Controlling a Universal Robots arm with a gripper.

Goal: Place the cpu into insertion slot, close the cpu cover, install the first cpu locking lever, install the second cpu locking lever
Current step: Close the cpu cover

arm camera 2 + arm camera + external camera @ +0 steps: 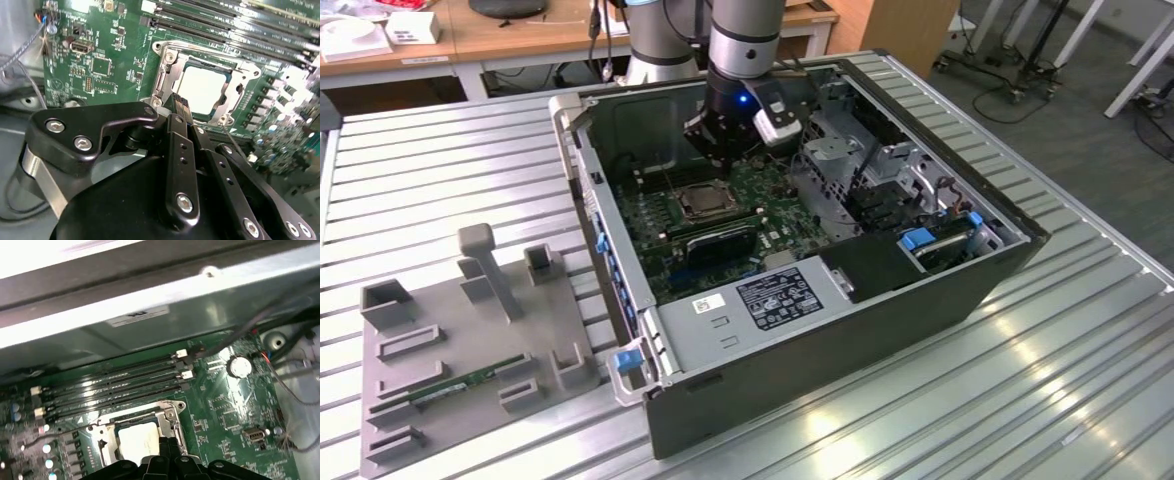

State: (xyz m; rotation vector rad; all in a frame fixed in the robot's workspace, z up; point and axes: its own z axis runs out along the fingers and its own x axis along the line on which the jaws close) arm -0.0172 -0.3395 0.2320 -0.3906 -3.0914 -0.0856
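Observation:
The cpu (pixel 202 87) lies flat in the insertion slot (pixel 210 64) on the green motherboard, its pale metal top showing through the cut-out. The silvery cpu cover (pixel 167 75) is down over it and frames the chip. In both wrist views my gripper (pixel 181 102) has its black fingers pressed together, with the tips at the socket's edge beside the cover rim. The first wrist view shows the gripper (pixel 167 444) right at the cover (pixel 170 415), next to the cpu (pixel 135 437). In the exterior view my gripper (pixel 718 163) hangs inside the open case just above the cpu (pixel 707 204).
Long black memory slots (pixel 115 385) run beside the socket. The case walls (pixel 607 200) and a drive cage (pixel 834 160) close in around the arm. Loose cables (pixel 280 385) lie at the board's edge. A grey fixture (pixel 454 385) holding a memory stick sits outside the case.

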